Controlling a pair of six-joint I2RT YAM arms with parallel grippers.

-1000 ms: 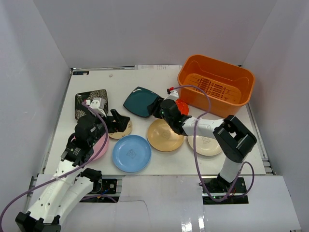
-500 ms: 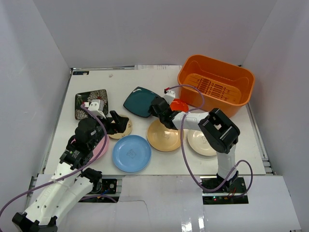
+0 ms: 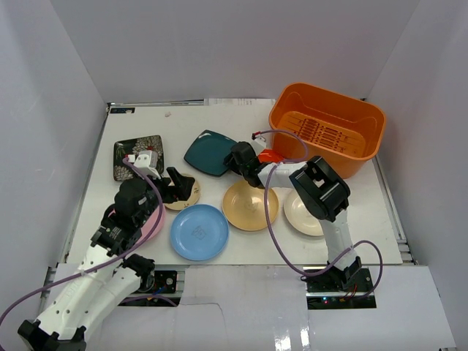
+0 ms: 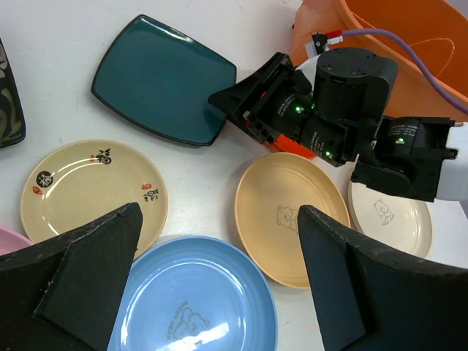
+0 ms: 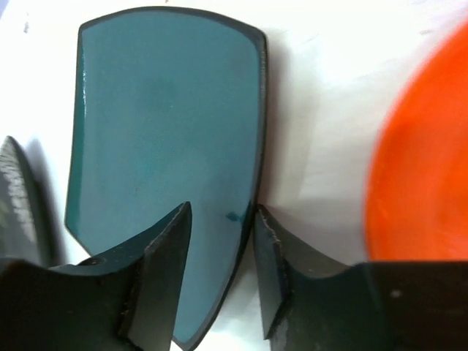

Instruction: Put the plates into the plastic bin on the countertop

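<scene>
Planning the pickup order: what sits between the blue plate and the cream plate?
The yellow-orange plate lies flat between the blue plate and the cream plate; the top view shows it plainly.

Paper sheet [image 3: 232, 102] lies along far edge | dark tag [image 3: 121, 110] sits far-left corner | metal rail [image 3: 397, 216] lines right side

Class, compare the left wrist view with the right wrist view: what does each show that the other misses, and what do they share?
Only the left wrist view shows the round blue plate, the round yellow-orange plate, the round beige patterned plate, the round cream plate and the orange plastic bin. Only the right wrist view looks between the parted fingers of the right gripper, a plate rim between them. Both show the square teal plate.
</scene>
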